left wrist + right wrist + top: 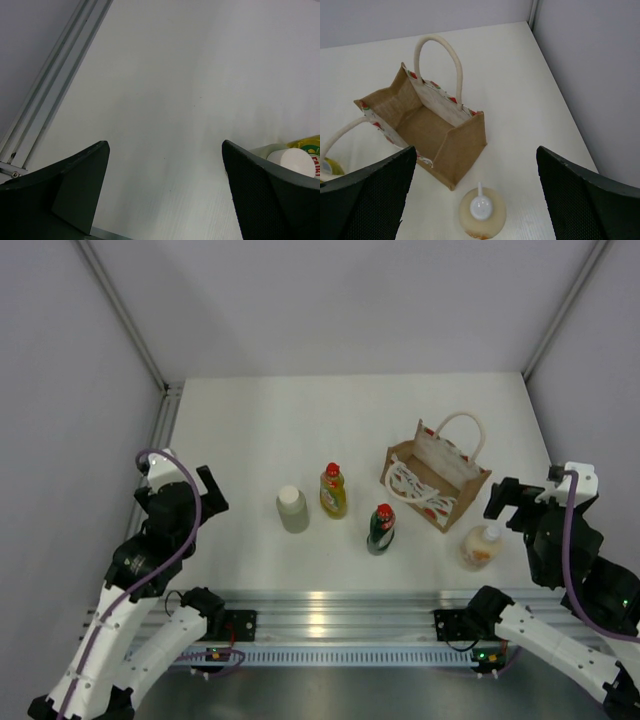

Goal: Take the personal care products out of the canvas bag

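- Tan canvas bag [462,145]: bare inside.
- Dark green bottle [380,530], yellow bottle [333,492], pale grey cylinder [292,508] and cream bottle [480,546] stand outside — nothing seems left.
- Left gripper [165,150], right gripper [475,150]: fingers apart, empty.

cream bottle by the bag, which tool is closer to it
Right. The right tool is open just above the cream bottle; the left tool is far off, beyond the grey bottle.

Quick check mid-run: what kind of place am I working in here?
Likely a lab robot workcell, not a home: a white table walled by plain grey panels on aluminium framing, with left arm and right arm bolted to an extrusion rail.
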`<move>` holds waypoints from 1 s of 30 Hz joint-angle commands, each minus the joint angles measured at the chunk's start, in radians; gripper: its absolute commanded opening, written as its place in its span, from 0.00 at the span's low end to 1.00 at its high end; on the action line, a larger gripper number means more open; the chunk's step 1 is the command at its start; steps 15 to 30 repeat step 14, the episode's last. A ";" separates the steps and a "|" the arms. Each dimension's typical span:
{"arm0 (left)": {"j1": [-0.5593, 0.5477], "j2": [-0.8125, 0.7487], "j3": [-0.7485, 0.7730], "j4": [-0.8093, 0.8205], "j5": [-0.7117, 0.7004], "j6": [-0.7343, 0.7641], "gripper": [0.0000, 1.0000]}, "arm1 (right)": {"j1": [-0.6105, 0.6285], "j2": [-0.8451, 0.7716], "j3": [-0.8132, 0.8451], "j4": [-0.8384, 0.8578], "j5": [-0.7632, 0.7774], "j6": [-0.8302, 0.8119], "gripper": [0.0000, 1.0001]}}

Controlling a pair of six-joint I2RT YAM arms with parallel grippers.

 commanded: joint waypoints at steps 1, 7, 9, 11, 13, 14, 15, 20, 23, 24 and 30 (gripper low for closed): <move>0.004 -0.015 -0.002 0.030 0.000 -0.010 0.98 | -0.012 -0.021 -0.002 -0.020 0.017 0.004 0.99; 0.004 -0.017 -0.003 0.033 0.003 -0.010 0.98 | -0.012 -0.013 -0.013 -0.020 0.013 0.015 0.99; 0.004 -0.017 -0.003 0.033 0.005 -0.010 0.98 | -0.012 -0.010 -0.013 -0.019 0.013 0.017 0.99; 0.004 -0.018 -0.003 0.035 0.008 -0.010 0.98 | -0.012 -0.004 -0.013 -0.020 0.014 0.021 1.00; 0.006 -0.017 -0.003 0.033 0.008 -0.008 0.98 | -0.012 0.002 -0.013 -0.020 0.013 0.023 0.99; 0.004 -0.017 -0.003 0.033 0.008 -0.008 0.98 | -0.012 0.004 -0.011 -0.020 0.013 0.023 0.99; 0.004 -0.017 -0.003 0.033 0.008 -0.008 0.98 | -0.012 0.004 -0.011 -0.020 0.013 0.023 0.99; 0.004 -0.017 -0.003 0.033 0.008 -0.008 0.98 | -0.012 0.004 -0.011 -0.020 0.013 0.023 0.99; 0.004 -0.017 -0.003 0.033 0.008 -0.008 0.98 | -0.012 0.004 -0.011 -0.020 0.013 0.023 0.99; 0.004 -0.017 -0.003 0.033 0.008 -0.008 0.98 | -0.012 0.004 -0.011 -0.020 0.013 0.023 0.99; 0.004 -0.017 -0.003 0.033 0.008 -0.008 0.98 | -0.012 0.004 -0.011 -0.020 0.013 0.023 0.99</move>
